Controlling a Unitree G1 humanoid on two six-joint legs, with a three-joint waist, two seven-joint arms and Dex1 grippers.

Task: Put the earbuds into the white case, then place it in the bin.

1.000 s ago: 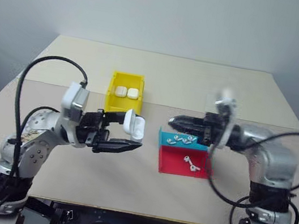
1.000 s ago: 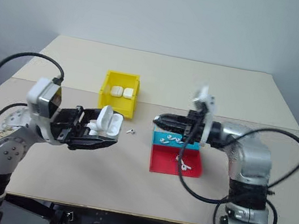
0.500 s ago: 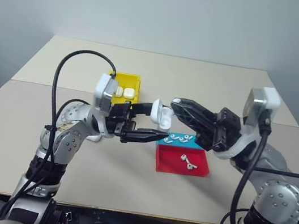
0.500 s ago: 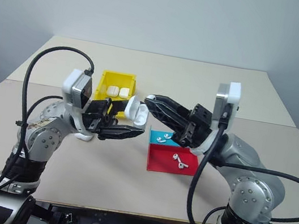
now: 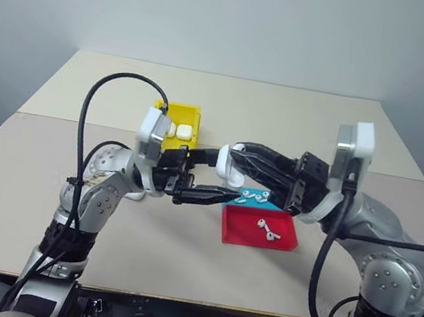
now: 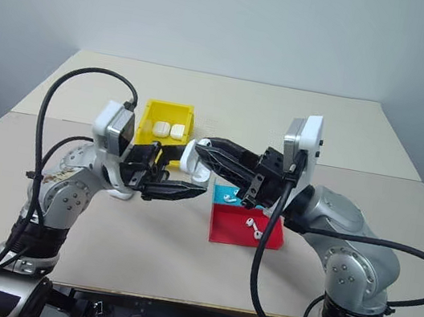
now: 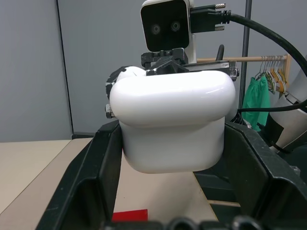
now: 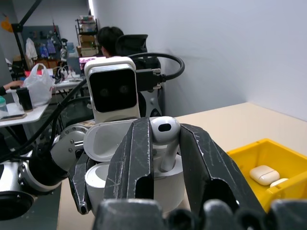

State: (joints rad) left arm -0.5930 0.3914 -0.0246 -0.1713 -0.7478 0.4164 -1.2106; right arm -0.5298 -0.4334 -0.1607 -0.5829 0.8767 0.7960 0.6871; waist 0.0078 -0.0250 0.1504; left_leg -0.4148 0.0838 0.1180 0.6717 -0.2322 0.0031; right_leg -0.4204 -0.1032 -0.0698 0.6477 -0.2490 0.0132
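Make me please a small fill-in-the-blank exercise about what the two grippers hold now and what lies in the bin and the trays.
1. The left gripper holds an open white ____.
2. The right gripper pinches one ____ above the case.
3. Two closed white cases lie in the ____ bin.
4. Loose earbuds lie in the blue tray and the ____ tray.

Missing words: case; earbud; yellow; red

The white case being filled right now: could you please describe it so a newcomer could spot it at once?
Start at the yellow bin on the table; just in front of it, above the tabletop, the two arms meet. The white case sits clamped in the left claw with its lid open. Unlike the two closed cases lying in the bin, it is held in the air.
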